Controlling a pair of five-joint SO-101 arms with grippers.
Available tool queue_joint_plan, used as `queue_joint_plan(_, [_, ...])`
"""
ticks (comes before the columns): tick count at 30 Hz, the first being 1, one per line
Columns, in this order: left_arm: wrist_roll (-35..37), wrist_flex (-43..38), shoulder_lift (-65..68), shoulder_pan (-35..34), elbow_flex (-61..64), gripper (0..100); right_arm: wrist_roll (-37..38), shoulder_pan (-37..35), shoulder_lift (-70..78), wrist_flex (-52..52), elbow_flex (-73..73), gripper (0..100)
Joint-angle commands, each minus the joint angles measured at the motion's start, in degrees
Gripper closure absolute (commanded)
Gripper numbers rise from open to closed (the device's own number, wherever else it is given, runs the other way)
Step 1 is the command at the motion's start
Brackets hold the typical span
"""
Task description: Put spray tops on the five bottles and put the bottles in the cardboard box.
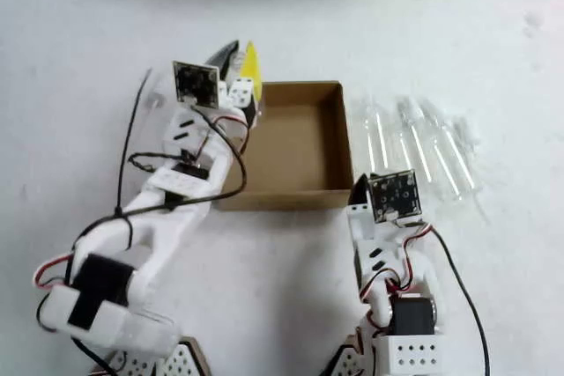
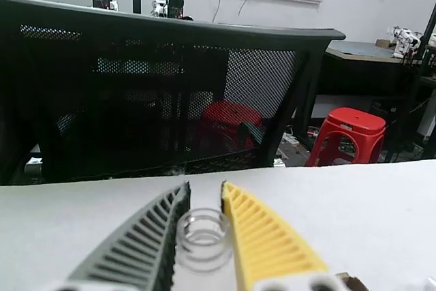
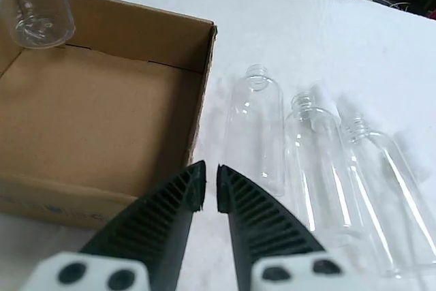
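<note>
A clear bottle (image 2: 203,238) is clamped at its neck between the grey and yellow fingers of the left gripper (image 2: 204,189). Its threaded mouth is open, and only clear glassy wall is seen within. In the right wrist view this bottle is seen over the far corner of the cardboard box (image 3: 102,100) (whether box and bottle touch cannot be told). The box is set open-topped on the white table (image 1: 282,305), with its brown floor in plain sight. The black fingers of the right gripper (image 3: 210,172) are drawn almost together and nothing is gripped; they are held near the box's front corner. Three loose bottles (image 3: 259,124) are laid side by side on the table just beside the box, with their necks open.
</note>
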Motion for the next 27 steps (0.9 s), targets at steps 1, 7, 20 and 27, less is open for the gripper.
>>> queue_joint_plan(1, [-3.6,-4.6,2.4,0.3,-3.3,98,1.3,0.4,0.0,0.1,0.5,97.7])
queue_joint_plan(7, [-9.8,-11.8,8.9,0.2,-3.2,98,1.3,0.2,0.0,0.1,0.5,97.7])
queue_joint_plan(20, [-9.4,-17.4,13.1,0.2,-3.3,98,1.3,0.1,0.0,0.2,0.5,97.7])
queue_joint_plan(27, [-9.0,-15.6,13.2,-1.3,-5.0,98,1.4,0.0,0.0,0.2,0.5,97.7])
